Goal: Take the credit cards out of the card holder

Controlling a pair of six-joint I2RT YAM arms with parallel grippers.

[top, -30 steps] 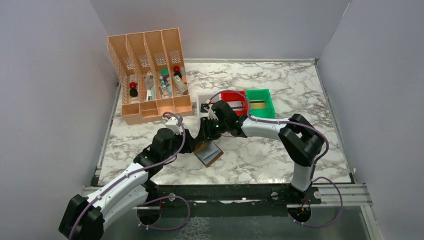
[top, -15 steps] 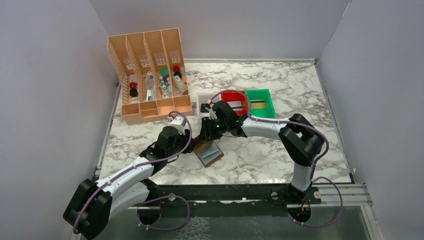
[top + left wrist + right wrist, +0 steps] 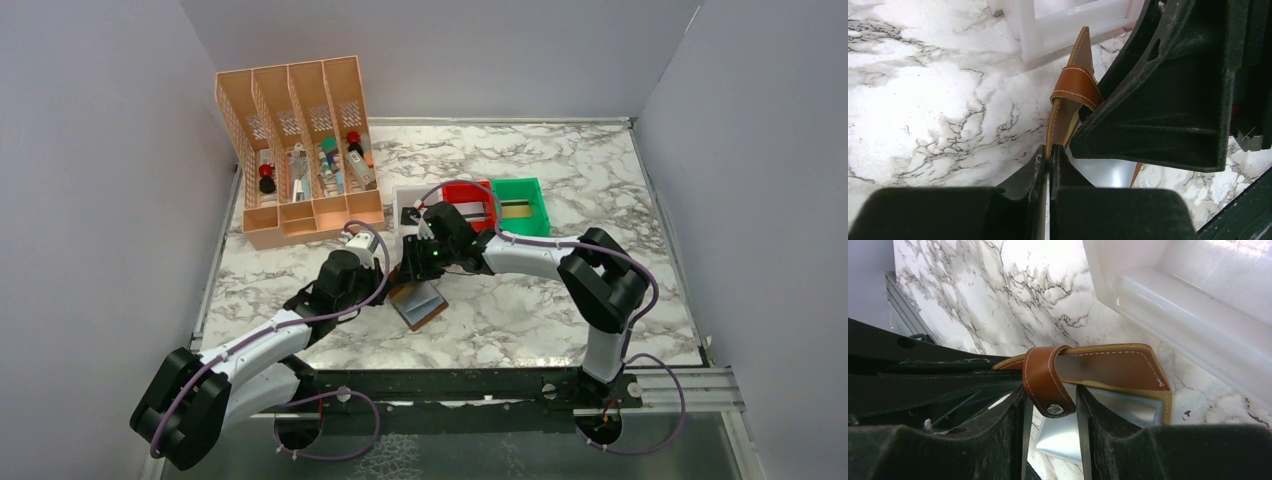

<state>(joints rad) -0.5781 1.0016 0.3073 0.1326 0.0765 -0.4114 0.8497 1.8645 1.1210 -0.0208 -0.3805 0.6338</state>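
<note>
The brown card holder [image 3: 422, 305] lies open in mid-table, one flap [image 3: 1060, 117] standing on edge. My left gripper [image 3: 1049, 159] is shut on that flap's near edge. My right gripper [image 3: 1050, 390] comes in from the right, its fingers partly open on either side of the holder's snap strap [image 3: 1043, 372]. Shiny grey faces [image 3: 1120, 407] show inside the holder. I cannot tell whether these are sleeves or the credit cards. In the top view both grippers meet over the holder, left gripper [image 3: 393, 290] beside right gripper [image 3: 415, 275].
A white bin [image 3: 1188, 325] stands just behind the holder, with a red bin [image 3: 470, 195] and a green bin [image 3: 520, 205] to its right. An orange slotted organizer [image 3: 300, 150] with small items stands at the back left. Grey walls enclose the table.
My left gripper has moved in a little towards the holder and closed from open onto the flap's edge. The right gripper and the holder have stayed where they were.
</note>
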